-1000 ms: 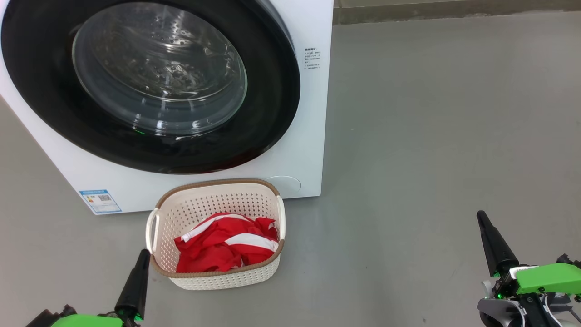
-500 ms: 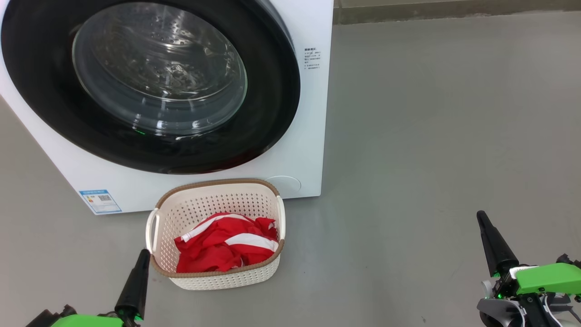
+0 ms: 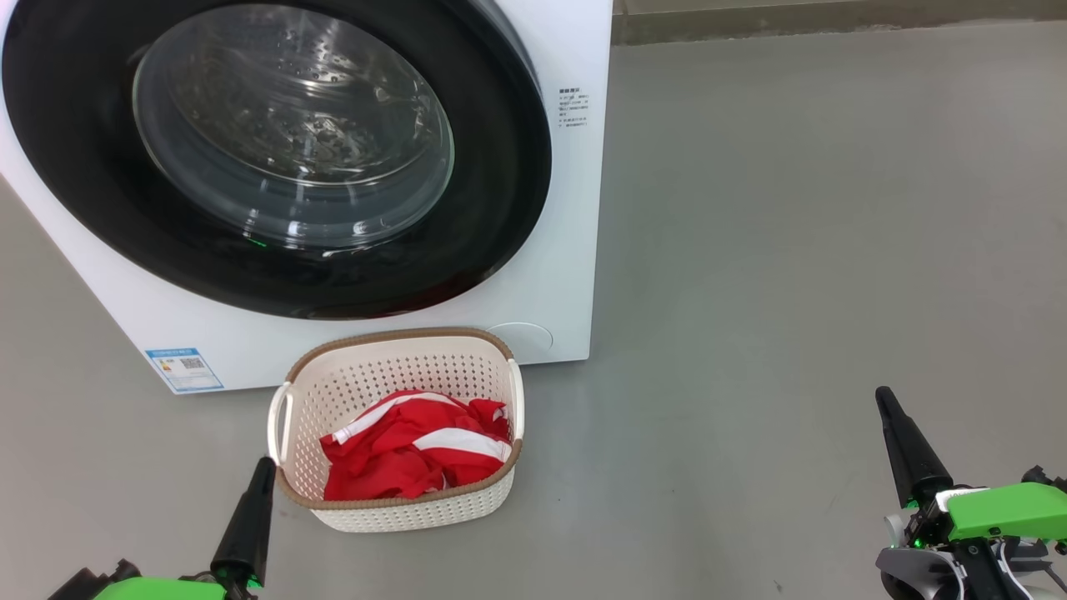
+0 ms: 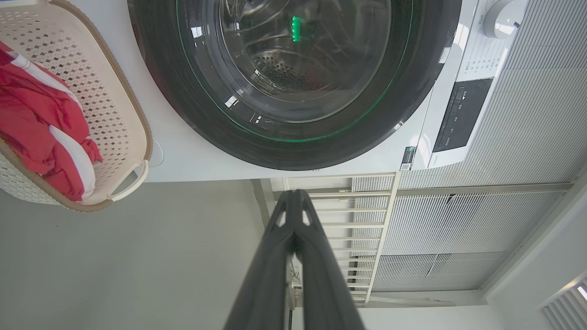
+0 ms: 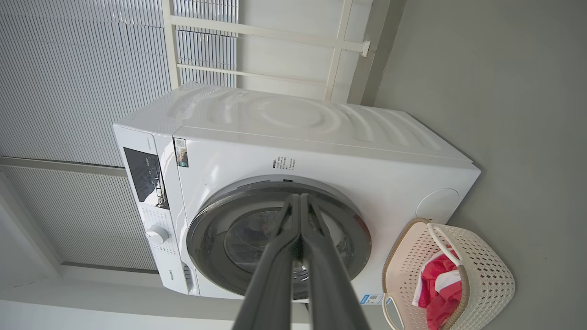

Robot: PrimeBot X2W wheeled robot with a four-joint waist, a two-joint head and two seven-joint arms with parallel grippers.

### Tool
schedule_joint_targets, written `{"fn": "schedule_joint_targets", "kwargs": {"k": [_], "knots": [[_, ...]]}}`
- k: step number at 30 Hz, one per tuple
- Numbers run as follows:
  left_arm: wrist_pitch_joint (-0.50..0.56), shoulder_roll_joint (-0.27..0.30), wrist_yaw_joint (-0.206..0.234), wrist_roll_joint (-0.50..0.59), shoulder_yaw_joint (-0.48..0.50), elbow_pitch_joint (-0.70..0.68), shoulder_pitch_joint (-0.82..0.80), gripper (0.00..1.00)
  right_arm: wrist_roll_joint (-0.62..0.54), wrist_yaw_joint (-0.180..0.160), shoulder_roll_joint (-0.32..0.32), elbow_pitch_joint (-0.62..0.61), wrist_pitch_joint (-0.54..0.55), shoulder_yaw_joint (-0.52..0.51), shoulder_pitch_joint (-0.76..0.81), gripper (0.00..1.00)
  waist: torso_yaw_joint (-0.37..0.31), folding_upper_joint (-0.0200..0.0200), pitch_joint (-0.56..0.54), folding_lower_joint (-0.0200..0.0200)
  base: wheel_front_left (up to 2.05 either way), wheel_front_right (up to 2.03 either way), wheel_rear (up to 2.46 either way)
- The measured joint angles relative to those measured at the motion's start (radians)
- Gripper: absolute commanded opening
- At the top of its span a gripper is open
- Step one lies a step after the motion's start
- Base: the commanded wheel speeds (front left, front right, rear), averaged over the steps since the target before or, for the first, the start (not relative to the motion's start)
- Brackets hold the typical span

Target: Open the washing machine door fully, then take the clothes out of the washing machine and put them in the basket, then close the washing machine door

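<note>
Red clothes (image 3: 413, 454) in the basket (image 3: 417, 515) before the shut washing machine door (image 3: 500, 167); clenched, empty jaws left and right.

the washing machine (image 3: 575, 250) is white, its door (image 3: 500, 167) rimmed glossy black round clear glass. the basket (image 3: 400, 367) is cream, dotted with holes, brown-rimmed; the clothes (image 3: 392, 467) red with white stripes. the floor (image 3: 792, 250) grey, my fingers (image 3: 247, 517) black.
</note>
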Motion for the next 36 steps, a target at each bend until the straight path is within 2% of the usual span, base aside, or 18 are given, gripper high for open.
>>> {"fn": "schedule_joint_targets", "kwargs": {"k": [36], "knots": [[0.000, 0.000, 0.000, 0.000, 0.000, 0.000, 0.000, 0.00, 0.000, 0.000, 0.000, 0.000, 0.000, 0.000, 0.000, 0.00, 0.000, 0.0000, 0.000, 0.0000, 0.00, 0.00, 0.00]]}}
